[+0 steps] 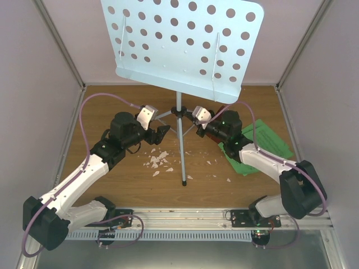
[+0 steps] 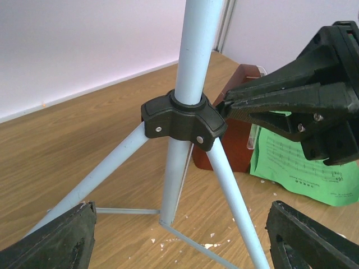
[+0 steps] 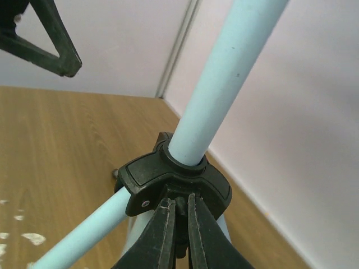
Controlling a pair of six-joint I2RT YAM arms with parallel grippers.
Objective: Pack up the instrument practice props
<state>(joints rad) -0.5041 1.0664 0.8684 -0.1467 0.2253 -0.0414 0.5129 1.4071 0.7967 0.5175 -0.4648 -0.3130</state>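
Beside the black collar [image 2: 182, 120] of the upright music stand [image 1: 182, 42]: left gripper [image 2: 179, 230], fingers spread wide just below it, astride the legs; right gripper [image 3: 180, 208], fingers nearly pressed together, tips touching it. Stand judged light, stiff, top-heavy, its painted tubes slippery; collar likely gives the surest hold.

Right tool [image 3: 180, 202] at black collar [image 3: 147, 178], fingers [image 3: 161, 235] close together, pale blue music stand pole [image 3: 224, 84]

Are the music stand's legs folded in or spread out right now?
Spread. The legs splay outward from the black collar down to the table, and the stand is upright.
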